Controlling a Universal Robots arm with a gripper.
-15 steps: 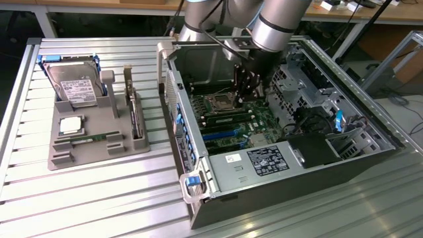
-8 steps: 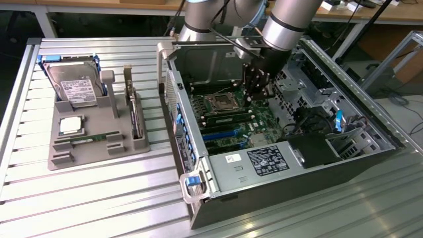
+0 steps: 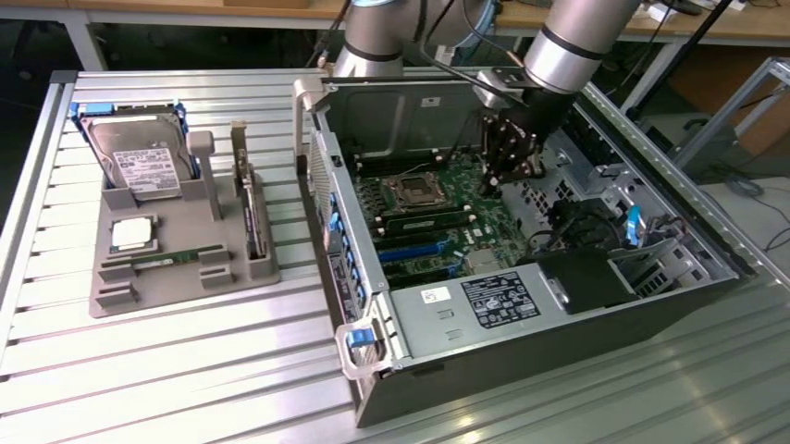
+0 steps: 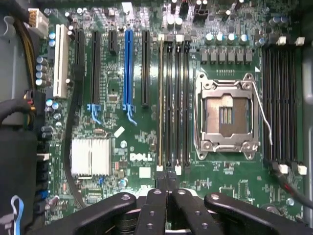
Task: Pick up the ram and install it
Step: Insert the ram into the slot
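Closest to the wrist camera, the black two-fingered tool point(image 4: 168, 188) is seen fully closed with nothing held. Just beyond it, the thin green ram stick point(image 4: 160, 98) appears seated edge-up in the slot farthest from the square silver processor socket point(image 4: 227, 115). "DELL" point(image 4: 142, 156) is printed on the green motherboard point(image 4: 117, 142) beside that slot's end.

In the exterior view, the tool point(image 3: 512, 171) hangs inside the open computer case point(image 3: 543, 361), beside the socket point(image 3: 412, 191). The ram point(image 3: 426, 225) looks installed, though full latching cannot be judged. The case's labels cannot be read.
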